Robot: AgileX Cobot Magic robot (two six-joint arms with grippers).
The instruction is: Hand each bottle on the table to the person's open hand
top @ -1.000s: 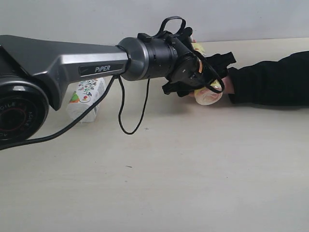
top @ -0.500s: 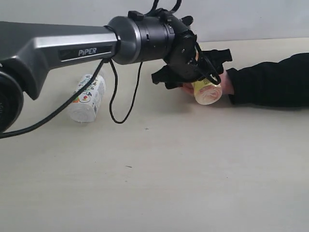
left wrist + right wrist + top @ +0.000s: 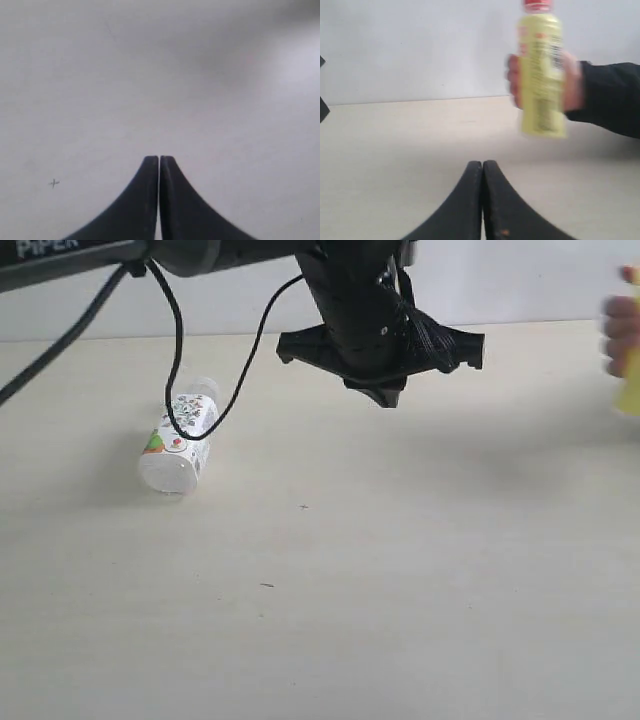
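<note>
Yellow bottle (image 3: 542,75): handed over; held upright in the person's hand, red cap on top, off the bench, a little blurred.
Person's hand (image 3: 572,85): closed around the yellow bottle, with a black sleeve (image 3: 615,100) behind it; in the exterior view seen only at the far right edge, almost out of the picture.
Left end effector (image 3: 159,160): narrow, fingers pressed together and nothing between them; high above the bench, well apart from the hand.
Right end effector (image 3: 482,164): narrow too, fingers touching, empty; pointing along the bench toward the hand and the bottle.
Floral bottle (image 3: 180,440): lying on its side on the bench (image 3: 420,600), in the left part of the exterior view, base toward the camera, well apart from the left end effector.
Other bottles: none to find in these views.
Against half a second ago: then the left end effector low at the hand, yellow bottle resting in the palm; now raised and drawn back toward the middle, hand and bottle withdrawn to the right. Floral bottle in the same place.
Meaning for the task: one delivery probably finished. Floral bottle likely next, so need to descend, open, and grip across the lying body. Some risk of rolling, being round and on its side.
</note>
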